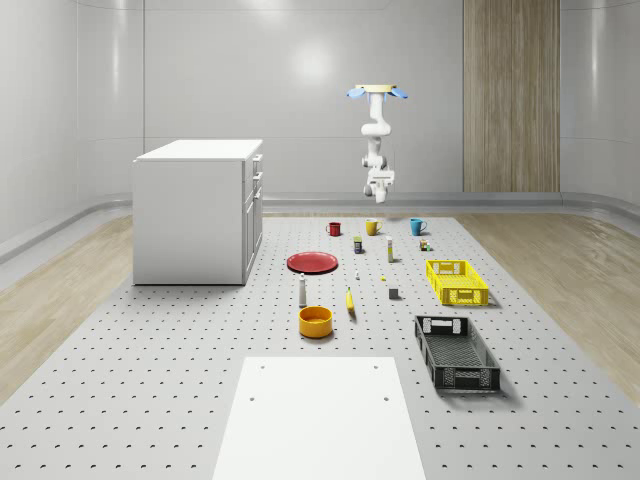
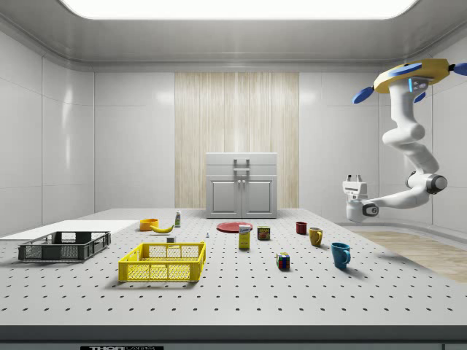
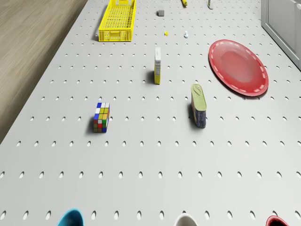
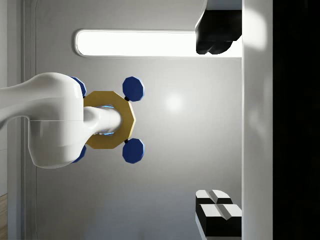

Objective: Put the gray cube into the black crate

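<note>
The drone (image 1: pixel 378 92) hovers high over the far end of the bench (image 1: pixel 150 380), above the row of mugs. Its arm (image 1: pixel 375 140) hangs below it.

The side view adds what the whole-scene view flattens. There the arm (image 2: pixel 408 146) folds down and back towards that view's left, and the wrist turns the jaws up, well above the blue mug (image 2: pixel 340 254). The wrist view agrees: it looks up at the drone's underside (image 4: pixel 109 120) and the ceiling light. One finger (image 4: pixel 216 212) and its partner (image 4: pixel 215 37) sit at opposite edges of the view with wide space between them. The jaws are spread and hold nothing.

The gray cube (image 1: pixel 394 293) sits on the bench in the whole-scene view, just beside the yellow crate (image 1: pixel 456 281) on that view's left. It is well apart from the jaws. The black crate (image 1: pixel 456 352) lies nearer the camera, in line with the yellow one.

The drone view looks along the bench. It shows the cube (image 3: pixel 161 13) far off, next to the yellow crate (image 3: pixel 118 19). A puzzle cube (image 3: pixel 101 117), a tin (image 3: pixel 198 106), a small box (image 3: pixel 157 66) and a red plate (image 3: pixel 237 66) lie closer.

The side view shows the black crate (image 2: pixel 64 246) at its left end. A white cabinet (image 2: pixel 241 186) stands behind.
</note>
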